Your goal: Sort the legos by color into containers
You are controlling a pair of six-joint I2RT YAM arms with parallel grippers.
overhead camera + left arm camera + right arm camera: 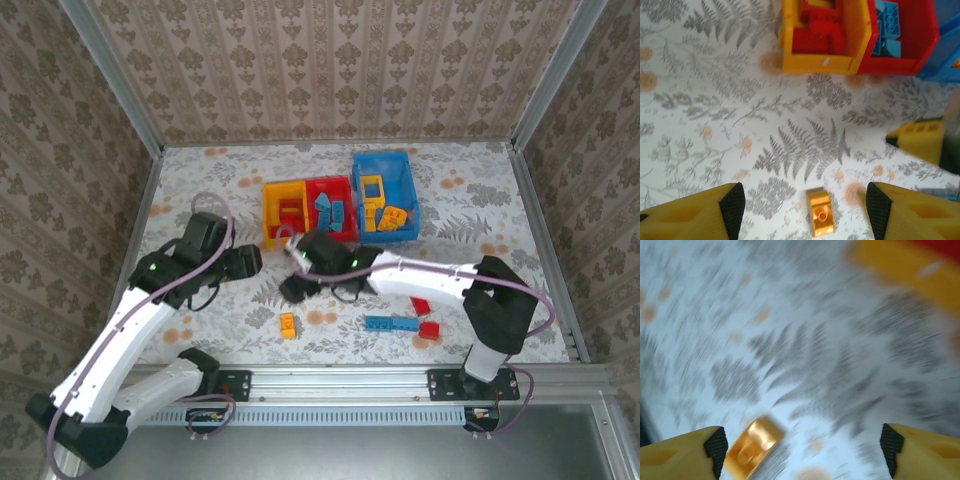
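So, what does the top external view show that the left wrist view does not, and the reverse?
Top external adds the whole blue bin with its yellow bricks, and loose red bricks on the table. Left wrist adds the left claw from close, open, pads far apart. Both share the yellow bin holding red bricks, the red bin holding blue bricks, and one orange brick lying loose.

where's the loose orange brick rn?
Top view: the orange brick lies loose on the table near the front edge, left of the blue bricks.
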